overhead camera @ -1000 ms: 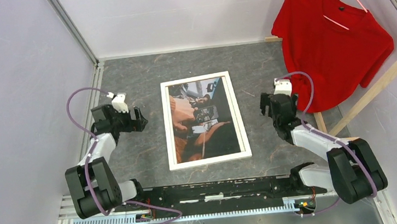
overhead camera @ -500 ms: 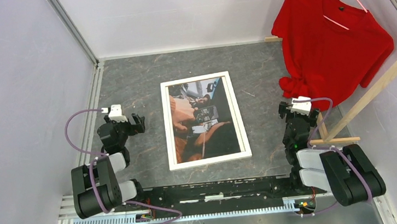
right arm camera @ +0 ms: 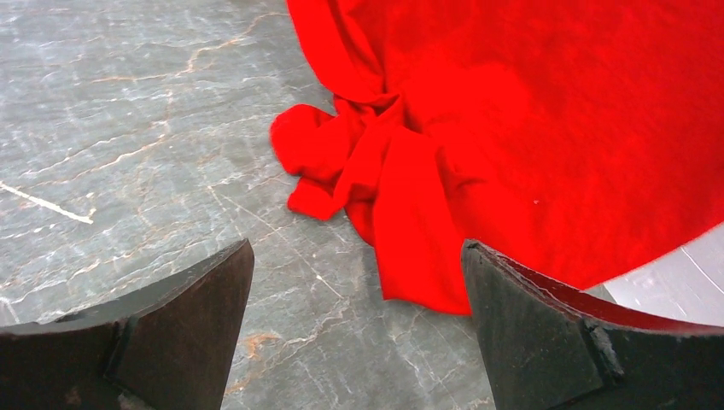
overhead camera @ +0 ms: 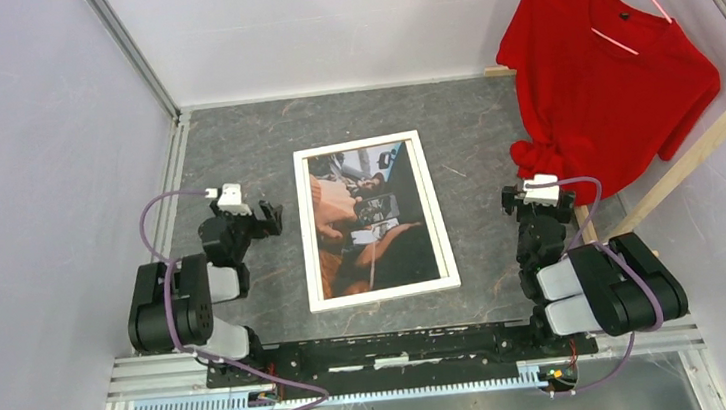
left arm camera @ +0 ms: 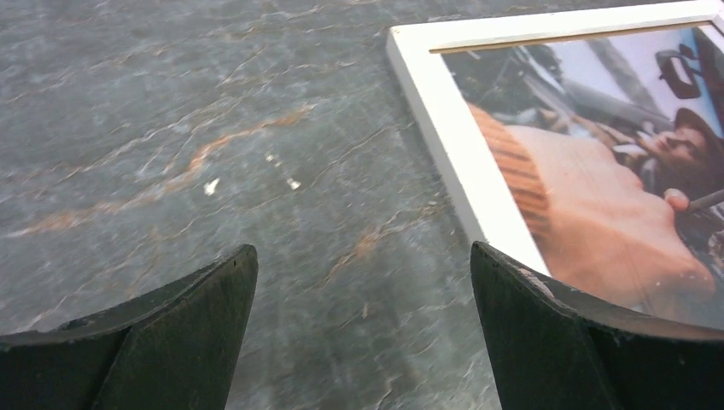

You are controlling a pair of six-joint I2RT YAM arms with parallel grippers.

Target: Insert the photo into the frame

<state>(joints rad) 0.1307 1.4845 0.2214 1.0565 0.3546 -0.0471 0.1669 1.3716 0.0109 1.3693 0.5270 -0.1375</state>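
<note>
The white frame point(overhead camera: 308, 232) lies flat in the middle of the table, face up. The photo point(overhead camera: 371, 222) of hands and a phone fills the frame's opening. My left gripper point(overhead camera: 268, 217) hovers just left of the frame, open and empty. In the left wrist view its gripper point(left arm camera: 363, 252) spans bare table, with the frame's rail point(left arm camera: 444, 137) and the photo point(left arm camera: 598, 188) to its right. My right gripper point(overhead camera: 537, 200) stands to the right of the frame, apart from it, open with nothing in it. In the right wrist view that gripper point(right arm camera: 357, 246) points at the red shirt's bunched hem.
A red shirt point(overhead camera: 608, 81) hangs on a pink hanger from a bare-wood rack point(overhead camera: 676, 160) at the back right. Its bunched hem point(right arm camera: 359, 162) rests on the table just beyond the right gripper. Side walls close in the table.
Both arms have folded back toward their bases. The right gripper drew away from the frame toward the shirt hem. The frame and photo have not moved.
</note>
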